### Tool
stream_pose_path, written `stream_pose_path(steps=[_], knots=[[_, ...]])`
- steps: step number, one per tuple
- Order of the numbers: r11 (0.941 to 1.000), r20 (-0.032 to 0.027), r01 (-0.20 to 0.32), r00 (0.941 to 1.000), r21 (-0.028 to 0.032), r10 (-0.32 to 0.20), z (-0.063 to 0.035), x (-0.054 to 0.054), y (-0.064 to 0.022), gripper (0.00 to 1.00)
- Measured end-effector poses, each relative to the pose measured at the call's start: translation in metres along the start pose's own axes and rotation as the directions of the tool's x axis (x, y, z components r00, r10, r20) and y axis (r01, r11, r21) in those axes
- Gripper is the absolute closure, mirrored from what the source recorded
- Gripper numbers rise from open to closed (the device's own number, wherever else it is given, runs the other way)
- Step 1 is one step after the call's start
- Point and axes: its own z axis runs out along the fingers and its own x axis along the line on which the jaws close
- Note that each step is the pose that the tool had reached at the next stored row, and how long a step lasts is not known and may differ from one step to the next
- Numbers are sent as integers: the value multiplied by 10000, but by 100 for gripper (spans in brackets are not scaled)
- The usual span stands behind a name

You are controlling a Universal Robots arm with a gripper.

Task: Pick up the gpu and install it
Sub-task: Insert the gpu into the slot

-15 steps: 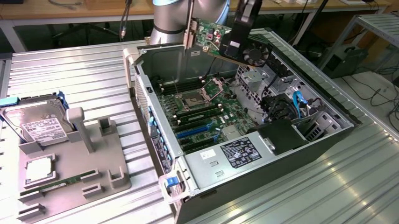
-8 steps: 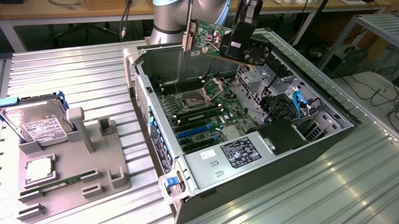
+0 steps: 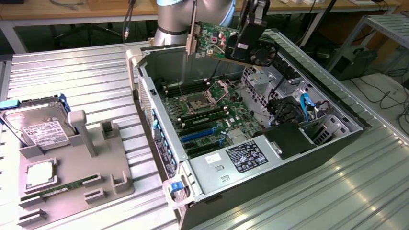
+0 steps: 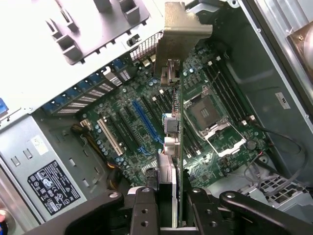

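Gripping gpu (image 3: 214, 39) — hand (image 3: 240, 48) above case (image 3: 307, 167)

Arm: silver-grey round metal arm tube (image 3: 171, 17), smooth and slightly glossy, with a light blue ring (image 3: 167, 32) around it.
End effector: matte black end effector (image 4: 172, 198), built from flat jointed metal links; in the exterior view it reads as a dark, blocky body.
Fingers: two straight black fingers (image 4: 145, 211), each with a row of small round screw holes down its face.
Outer links: curved black outer links (image 4: 93, 208) with rounded ends.
Pivots: small silver pivot pins (image 4: 113, 195) at the link ends.
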Motion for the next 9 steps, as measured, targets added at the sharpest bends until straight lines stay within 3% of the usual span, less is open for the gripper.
stream_pose_path(steps=[9], knots=[[9941, -34, 1080, 9941, -21, -1080, 0, 0, 0, 72]])
